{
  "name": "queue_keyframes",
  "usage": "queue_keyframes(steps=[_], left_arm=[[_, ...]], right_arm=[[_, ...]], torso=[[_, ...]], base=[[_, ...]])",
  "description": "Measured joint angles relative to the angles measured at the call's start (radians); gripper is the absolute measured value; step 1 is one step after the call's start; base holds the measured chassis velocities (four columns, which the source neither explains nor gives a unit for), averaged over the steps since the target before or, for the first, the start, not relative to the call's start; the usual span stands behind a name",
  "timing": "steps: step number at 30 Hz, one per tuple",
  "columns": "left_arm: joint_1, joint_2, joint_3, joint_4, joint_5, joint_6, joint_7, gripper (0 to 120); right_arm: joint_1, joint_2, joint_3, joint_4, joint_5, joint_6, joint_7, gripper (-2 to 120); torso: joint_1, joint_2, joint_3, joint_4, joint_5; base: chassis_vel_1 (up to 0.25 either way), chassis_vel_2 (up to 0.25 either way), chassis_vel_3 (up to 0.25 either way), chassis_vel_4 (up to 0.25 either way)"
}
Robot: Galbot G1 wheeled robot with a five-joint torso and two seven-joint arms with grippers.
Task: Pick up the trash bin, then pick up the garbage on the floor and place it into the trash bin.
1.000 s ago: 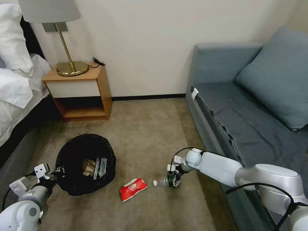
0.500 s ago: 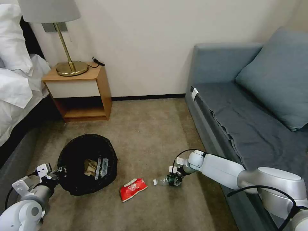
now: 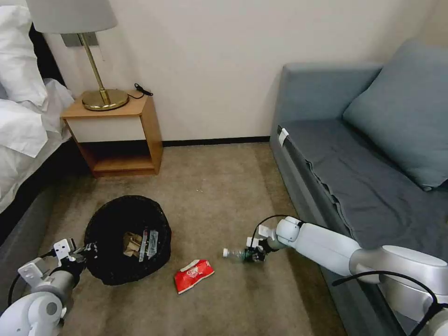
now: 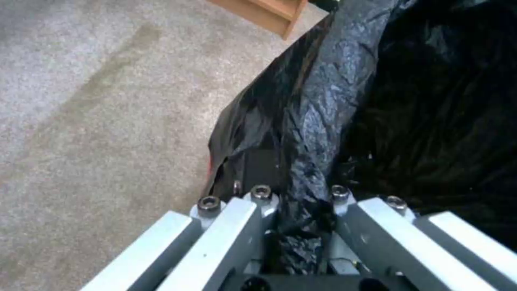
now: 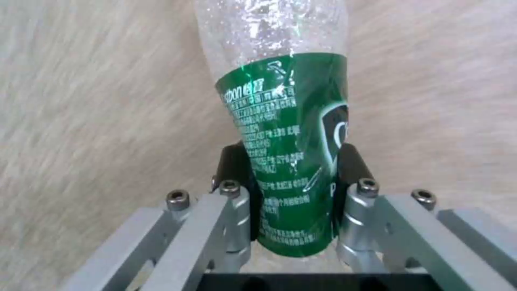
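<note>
Two pieces of litter were left on the beige carpet: a small clear plastic bottle with a green label and, beside it, a flat red-and-white snack packet. The right end effector, low over the floor beside the grey-blue sofa, had its dark pads clamped on the bottle's labelled lower half, which looked dented between them. The bottle lay roughly level, its long axis running across the head view, white cap toward the round low trash bin lined with crinkly black plastic, base inside the jaws. The left end effector was pinched shut on a fold of the liner at the bin's near rim, with brown paper and a shiny wrapper inside. My worry was the thin wall: it could buckle further and the bottle squirt or pivot out on lifting, since most of its length stuck out beyond the pads. The left grip held bag film, perhaps not the rim itself, so the liner might pull loose.
</note>
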Motion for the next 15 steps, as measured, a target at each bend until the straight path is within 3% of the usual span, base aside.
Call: queue_keyframes(steps=[3,7,10,11,15], left_arm=[[0.001,0.005,0.005,0.0,0.0,0.0,0.0,2],[0.0,0.021,0.022,0.007,0.0,0.0,0.0,2],[-0.004,0.029,0.042,0.014,0.001,-0.001,0.002,2],[-0.004,0.029,0.042,0.014,0.001,-0.001,0.002,2],[-0.006,0.035,0.067,0.014,0.0,-0.004,0.004,2]], right_arm=[[0.001,-0.013,0.052,0.01,0.002,-0.003,0.008,19],[0.029,-0.078,0.187,0.148,0.087,-0.034,0.041,19],[0.079,-0.125,0.29,0.386,0.22,-0.07,0.126,19],[0.079,-0.125,0.29,0.386,0.22,-0.07,0.126,19],[0.117,-0.115,0.33,0.622,0.389,-0.087,0.29,19]], torso=[[0.0,0.0,0.0,0.0,0.0],[0.0,0.0,0.0,-0.0001,-0.0002],[0.0,0.0,0.0,0.0,-0.0003],[0.0,0.0,0.0,0.0,-0.0003],[0.0,0.0,0.0,0.0001,-0.0003]], base=[[0.0,0.0,0.0,0.0],[0.0,0.0,0.0,0.0],[0.0,0.0,0.0,0.0],[0.0,0.0,0.0,0.0],[0.0,0.0,0.0,0.0]])
